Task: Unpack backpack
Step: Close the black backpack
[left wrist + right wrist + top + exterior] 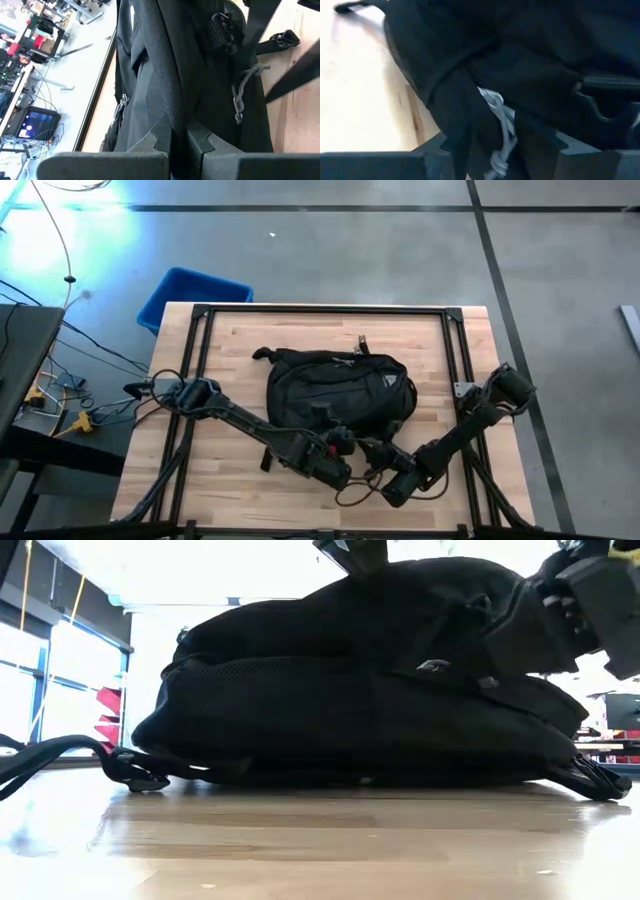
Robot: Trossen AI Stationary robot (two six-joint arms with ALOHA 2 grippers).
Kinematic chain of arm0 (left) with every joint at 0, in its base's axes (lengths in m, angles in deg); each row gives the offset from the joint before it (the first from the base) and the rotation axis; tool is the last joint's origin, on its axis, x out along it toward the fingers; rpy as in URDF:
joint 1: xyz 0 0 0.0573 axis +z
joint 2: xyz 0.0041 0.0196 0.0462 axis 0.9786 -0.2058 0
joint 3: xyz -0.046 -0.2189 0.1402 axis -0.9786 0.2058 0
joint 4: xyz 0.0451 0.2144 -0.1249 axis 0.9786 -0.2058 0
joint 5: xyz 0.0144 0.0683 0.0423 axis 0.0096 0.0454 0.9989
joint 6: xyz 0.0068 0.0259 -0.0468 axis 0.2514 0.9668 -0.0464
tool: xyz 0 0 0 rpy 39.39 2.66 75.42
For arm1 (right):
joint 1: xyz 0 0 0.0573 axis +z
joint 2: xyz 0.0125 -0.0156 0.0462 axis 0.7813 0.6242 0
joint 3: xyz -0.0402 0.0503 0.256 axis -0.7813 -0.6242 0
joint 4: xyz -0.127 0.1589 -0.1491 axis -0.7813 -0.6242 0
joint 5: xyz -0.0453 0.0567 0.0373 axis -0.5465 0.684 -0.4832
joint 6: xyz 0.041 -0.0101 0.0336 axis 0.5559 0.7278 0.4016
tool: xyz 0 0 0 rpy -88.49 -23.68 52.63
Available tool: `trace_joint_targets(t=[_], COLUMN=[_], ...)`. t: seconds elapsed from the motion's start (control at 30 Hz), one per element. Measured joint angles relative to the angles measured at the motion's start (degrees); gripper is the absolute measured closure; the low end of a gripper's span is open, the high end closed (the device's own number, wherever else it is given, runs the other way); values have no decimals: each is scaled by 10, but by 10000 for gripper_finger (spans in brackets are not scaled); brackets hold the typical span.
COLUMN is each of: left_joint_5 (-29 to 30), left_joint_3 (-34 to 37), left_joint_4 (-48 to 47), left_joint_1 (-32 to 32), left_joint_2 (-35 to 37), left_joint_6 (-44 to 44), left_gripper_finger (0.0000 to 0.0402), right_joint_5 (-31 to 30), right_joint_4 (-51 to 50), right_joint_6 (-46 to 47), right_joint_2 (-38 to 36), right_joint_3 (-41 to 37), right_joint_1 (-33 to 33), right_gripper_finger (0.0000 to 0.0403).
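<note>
Backpack: black backpack (335,385) lies flat in the middle of my wooden table (240,330), its top loop (263,355) toward my left side and a strap (50,755) trailing onto the wood.
Left claw: my left gripper (343,442) is at the near edge of the backpack, clenched on a mesh-edged black shoulder strap (167,100); my two fingers (150,140) meet with that strap pinched between them.
Right claw: my right gripper (385,455) is just beside the left one, also at the near edge of the backpack. Its fingers (545,137) stand either side of a fold of black fabric (455,100) with a pale grey cord (500,125) bunched between them; I cannot tell whether they have clamped on it or only bracket it.
Zipper pull: a grey cord pull (240,95) hangs against the pack's side, near a black buckle (220,30).
Blue bin: a blue bin (190,292) stands on the floor past the table's far left corner, well apart from the backpack.
Floor: cables (60,370) lie beside the table on my left.
</note>
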Motion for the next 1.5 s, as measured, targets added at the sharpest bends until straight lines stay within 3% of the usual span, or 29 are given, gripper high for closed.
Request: trace_joint_targets(t=[0.17, 0.4, 0.5, 0.67, 1.17, 1.5], left_joint_5=[0, -3, -3, -4, -9, -24], left_joint_3=[0, 0, 0, 0, 108, 106], left_joint_4=[-1, -3, -3, -2, -1, 9], left_joint_1=[0, 0, 0, 0, 20, 13], left_joint_2=[0, 0, 0, 0, 1, 1], left_joint_6=[-1, -1, -1, -10, -47, -22], left_gripper_finger=[401, 401, 401, 402, 401, 396], right_joint_5=[36, 75, 83, 82, 105, 126], right_joint_4=[-78, -55, -21, 16, -43, -92], right_joint_6=[74, 12, -38, -94, -71, -14], right_joint_2=[0, 0, 0, -1, -42, -45], right_joint_3=[3, 3, 3, 3, 3, 3], right_joint_1=[-29, -47, -43, -28, -7, -3], right_gripper_finger=[270, 277, 308, 391, 401, 402])
